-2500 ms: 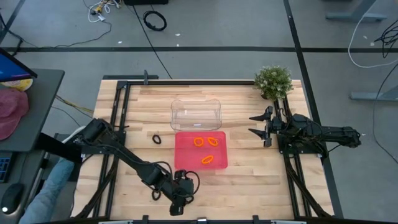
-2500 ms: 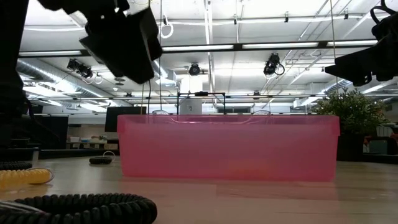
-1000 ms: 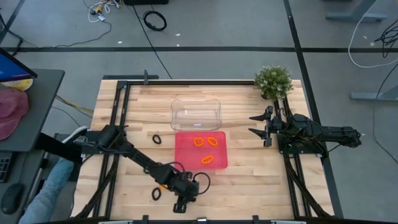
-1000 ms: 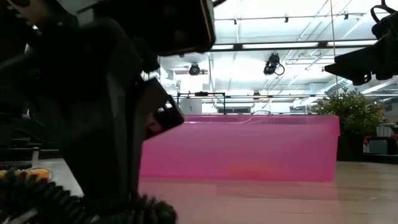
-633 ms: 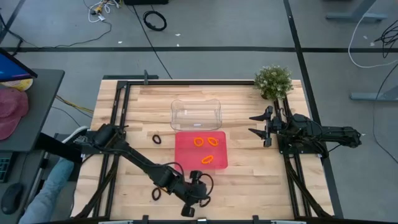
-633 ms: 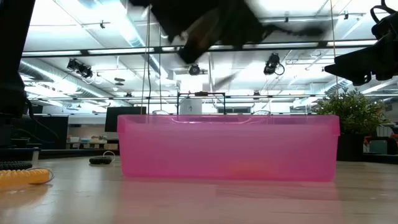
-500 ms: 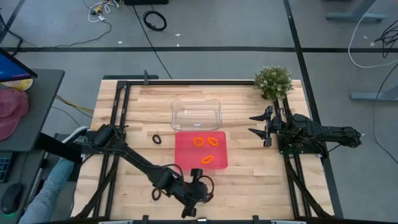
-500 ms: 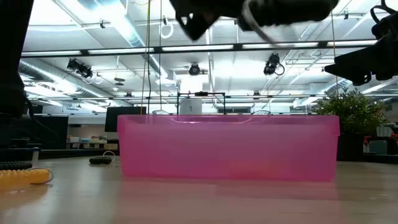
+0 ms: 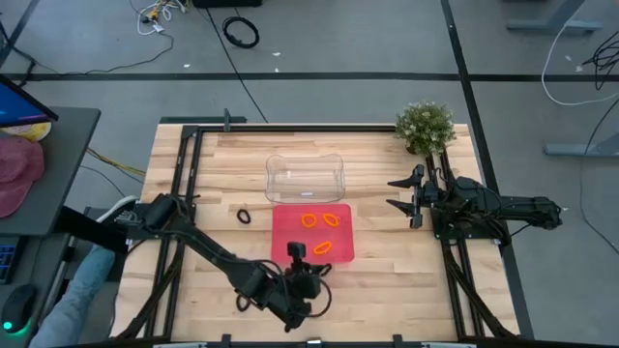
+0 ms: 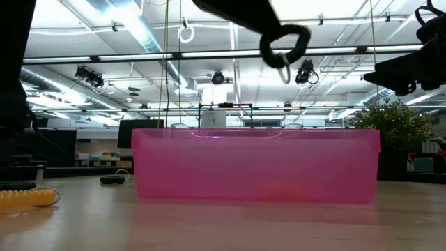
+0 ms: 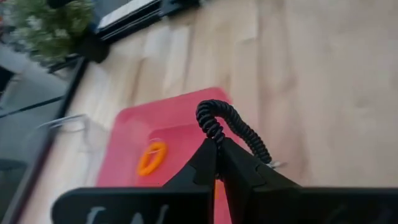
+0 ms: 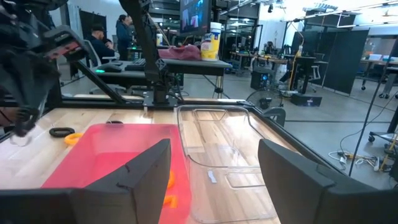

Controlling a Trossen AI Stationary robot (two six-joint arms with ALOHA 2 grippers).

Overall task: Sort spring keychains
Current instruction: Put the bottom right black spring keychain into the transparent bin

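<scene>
My left gripper (image 9: 301, 258) is shut on a black spring keychain (image 11: 229, 124) and hangs above the near edge of the red tray (image 9: 337, 253). In the low view the black loop (image 10: 284, 44) shows high above the tray wall (image 10: 255, 165). Three orange keychains (image 9: 321, 247) lie in the red tray. On the table lie a black keychain (image 9: 244, 217), another black one (image 9: 242, 302) and an orange one (image 10: 28, 198). My right gripper (image 9: 404, 191) waits open at the table's right side. My left gripper pinches one end of the black coil (image 11: 216, 144) between its two fingertips (image 11: 239, 163). The fingers slant down toward the table's right side. The rest of the loop (image 10: 286, 49) sticks out past the tips and hangs a little below them, lifted clear of the table and tray.
A clear tray (image 9: 306, 179) stands just beyond the red one. A potted plant (image 9: 425, 126) sits at the far right corner. Black frame rails (image 9: 184, 193) run along the left and right sides. Bare wood lies near and to the right of the red tray.
My left gripper has risen from the table near its front edge with the black keychain. It has tipped from pointing down to slanting right and has swung toward the red tray. The keychain is now lifted clear.
</scene>
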